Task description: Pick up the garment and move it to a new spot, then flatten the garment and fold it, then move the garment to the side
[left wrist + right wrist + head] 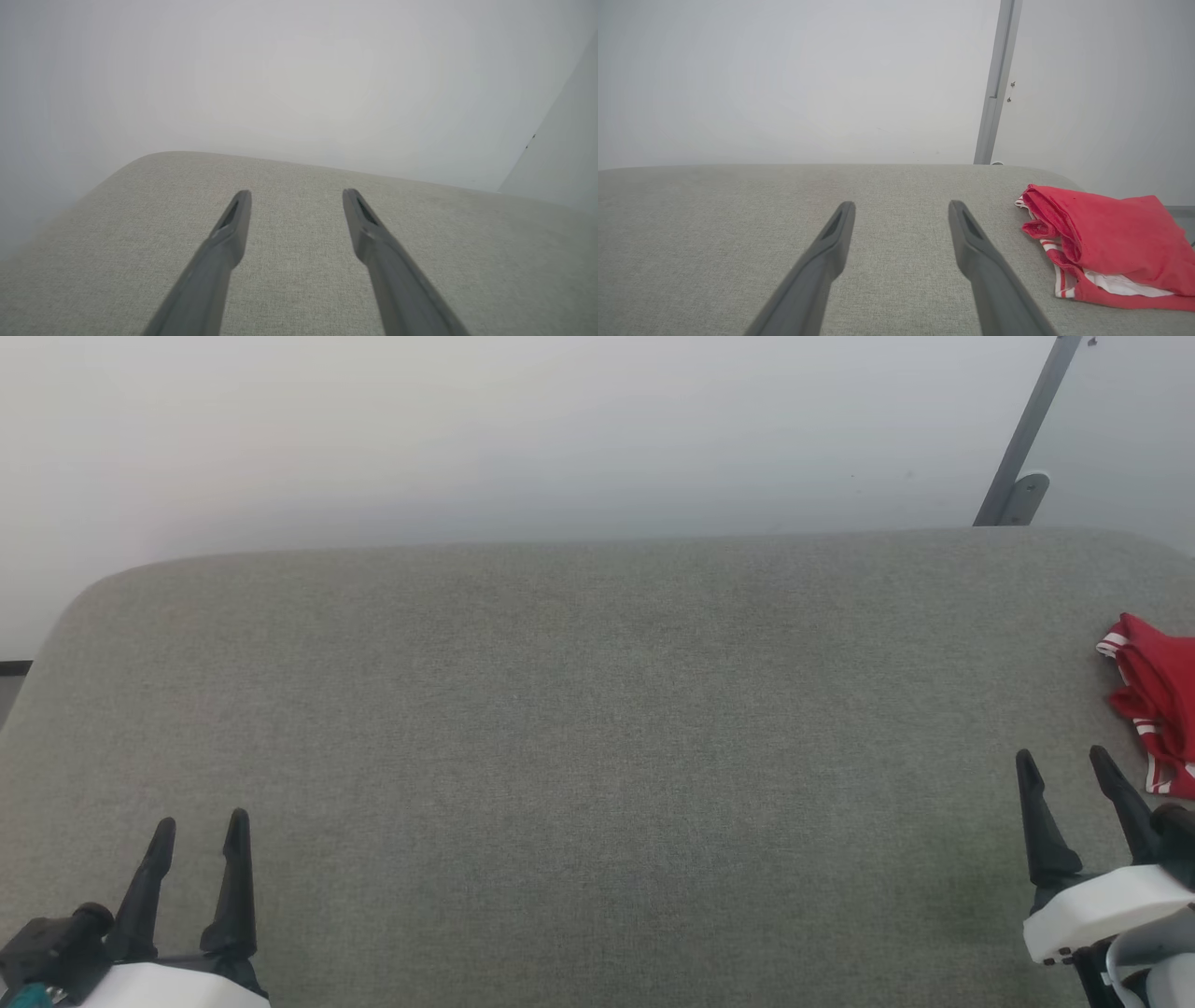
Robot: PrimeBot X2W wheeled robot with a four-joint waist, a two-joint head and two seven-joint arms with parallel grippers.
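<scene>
1. A plain pale wall (467, 429) is rising behind the far edge of the grey fabric-covered surface (579, 728).
2. The grey fabric-covered surface is stretching across in front of me, its far corners rounded, and it is carrying the garment at one end.
3. A slim grey metal pole (1027, 420) is leaning up against the wall, just beyond the surface's far right corner.
4. The garment (1158, 700) is lying folded in a compact bundle at the surface's right end. It is resting on the fabric, red cloth uppermost, with red-and-white striped trim and a strip of white showing along its edges. In my right wrist view the garment (1111, 233) is sitting off to the right of my fingers, apart from them.
5. My right gripper (1062, 756) is hovering over the surface's near right part, close beside the garment without touching it. Its jaws are spreading wide and holding nothing.
6. My left gripper (203, 821) is hovering over the surface's near left corner, well apart from the garment. Its jaws are also standing wide apart around nothing.
</scene>
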